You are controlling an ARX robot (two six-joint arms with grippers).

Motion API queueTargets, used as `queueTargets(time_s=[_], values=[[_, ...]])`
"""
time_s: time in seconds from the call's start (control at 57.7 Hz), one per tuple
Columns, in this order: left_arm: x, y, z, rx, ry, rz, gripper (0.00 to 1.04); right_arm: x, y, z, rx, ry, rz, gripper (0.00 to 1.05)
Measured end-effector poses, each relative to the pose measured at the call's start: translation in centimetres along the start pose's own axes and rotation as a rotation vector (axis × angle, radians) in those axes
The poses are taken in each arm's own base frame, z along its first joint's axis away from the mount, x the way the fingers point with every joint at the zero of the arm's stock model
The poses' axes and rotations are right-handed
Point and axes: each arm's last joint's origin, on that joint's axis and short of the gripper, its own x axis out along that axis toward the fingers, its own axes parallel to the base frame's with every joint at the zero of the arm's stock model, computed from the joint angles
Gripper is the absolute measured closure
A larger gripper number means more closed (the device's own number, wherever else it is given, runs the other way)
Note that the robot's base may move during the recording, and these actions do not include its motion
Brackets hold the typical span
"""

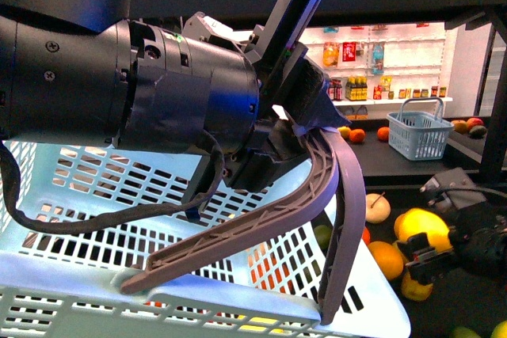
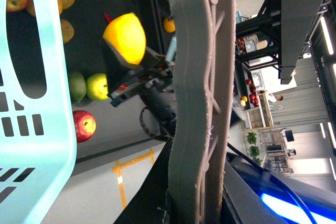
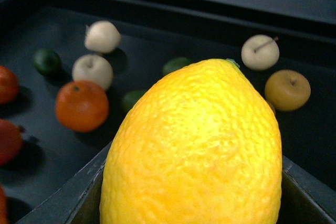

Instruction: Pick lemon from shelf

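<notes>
right gripper (image 1: 432, 252) clamped on the lemon (image 3: 194, 150), which looks lifted just clear of the shelf (image 3: 220, 30).
you've got the jaws narrowed on its broad middle, likely so the pebbled, glossy oval can't slip. your left gripper (image 1: 313, 126) is closed round the ribbed grey handle (image 1: 261, 227), holding the slotted plastic basket (image 1: 95, 187) ready nearby.

Bright yellow lemon (image 1: 422, 225), oval, glossy pebbled skin, nub end (image 3: 231, 62) pointing away. Clamped on both sides, held above dark flat tier of black shelf (image 3: 210, 30), toward its right side.
</notes>
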Motion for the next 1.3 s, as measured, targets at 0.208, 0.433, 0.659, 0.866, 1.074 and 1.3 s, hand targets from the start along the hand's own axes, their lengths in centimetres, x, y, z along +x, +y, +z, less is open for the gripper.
queueTargets(time_s=[0.208,0.433,0.659,0.866,1.074,1.3], values=[[0.0,0.0,0.0,0.000,-0.001,0.001,0.93,-3.6,4.3,4.8,0.071,-0.085,0.100,0.34],[0.0,0.0,0.0,0.000,-0.001,0.001,0.93,-4.1,10.1,4.3,0.131,-0.027,0.199,0.34],[0.0,0.0,0.0,-0.002,-0.001,0.001,0.93,-3.9,12.6,3.3,0.156,0.035,0.258,0.22],[0.0,0.0,0.0,-0.008,0.003,-0.001,0.93,-4.8,12.2,3.8,0.182,0.032,0.225,0.08],[0.0,0.0,0.0,-0.013,0.000,0.001,0.93,-9.1,9.3,7.0,0.198,-0.081,0.035,0.07],[0.0,0.0,0.0,-0.013,-0.001,0.002,0.93,-16.8,7.8,8.1,0.192,-0.152,-0.213,0.07]])
